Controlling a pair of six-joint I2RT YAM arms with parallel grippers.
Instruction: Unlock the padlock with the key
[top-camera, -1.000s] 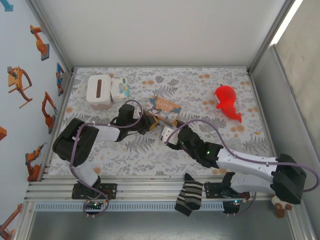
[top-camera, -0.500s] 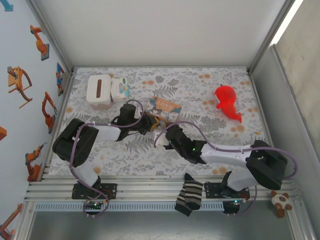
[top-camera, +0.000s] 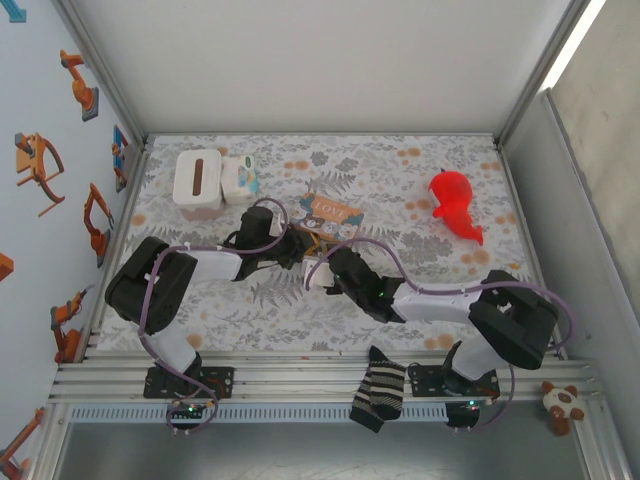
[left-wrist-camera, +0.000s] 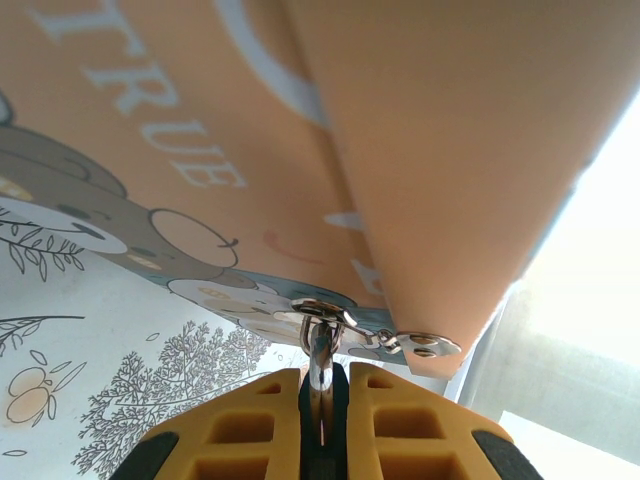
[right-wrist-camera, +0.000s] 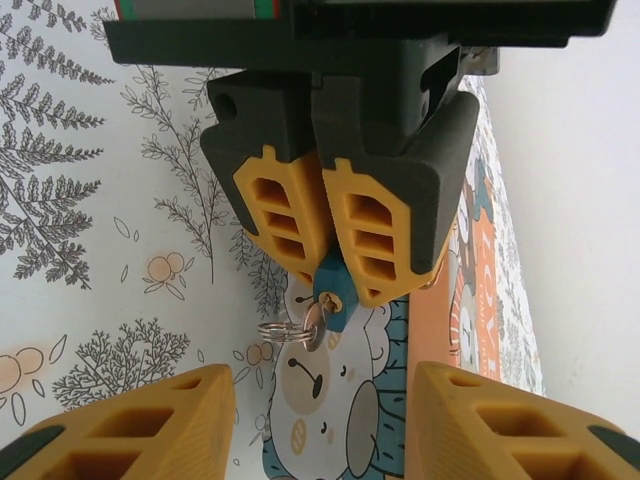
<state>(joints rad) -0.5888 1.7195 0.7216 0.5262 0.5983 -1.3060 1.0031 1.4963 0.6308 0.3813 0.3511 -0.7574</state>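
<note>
At LOVE box (top-camera: 330, 208) edge, L pincer (left-wrist-camera: 322, 390) clamped shut on blue padlock (right-wrist-camera: 331, 290); key ring (right-wrist-camera: 283, 331) hangs just below, key itself too small to tell. R pincer (right-wrist-camera: 322, 410) empty, jaws part open. Risk: R closes off-centre, knocks ring aside.

2 arms (top-camera: 212, 266): black joints, white links, purple cables (top-camera: 352, 241); gripper fingers (right-wrist-camera: 130, 425) yellow, ribbed, black-backed.

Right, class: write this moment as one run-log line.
left gripper: shut on padlock | right gripper: open, facing padlock | ring: beside padlock | key: cannot tell
</note>
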